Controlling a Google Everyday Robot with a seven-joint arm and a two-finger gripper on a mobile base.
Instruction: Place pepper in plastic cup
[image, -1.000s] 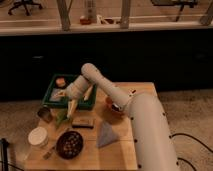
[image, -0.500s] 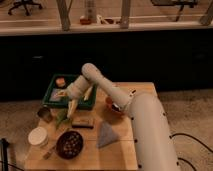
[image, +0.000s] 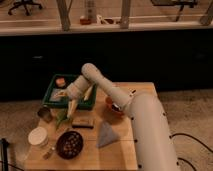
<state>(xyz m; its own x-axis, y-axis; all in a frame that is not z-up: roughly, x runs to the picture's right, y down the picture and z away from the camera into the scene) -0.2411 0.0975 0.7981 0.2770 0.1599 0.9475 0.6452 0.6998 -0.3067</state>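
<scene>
My gripper (image: 70, 106) hangs over the front left edge of the green bin (image: 54, 89), pointing down towards the table. A small bright green pepper (image: 62, 118) shows just below the gripper's tip, at the table's left side; I cannot tell whether it is held or lying there. A clear plastic cup (image: 45, 114) stands on the table just left of the pepper, close to the gripper.
The green bin holds an orange item (image: 60, 81). On the wooden table (image: 122, 150) are a white round container (image: 38, 136), a dark bowl (image: 69, 144), a dark bar (image: 82, 123), a grey cloth (image: 106, 134) and an orange bowl (image: 114, 108).
</scene>
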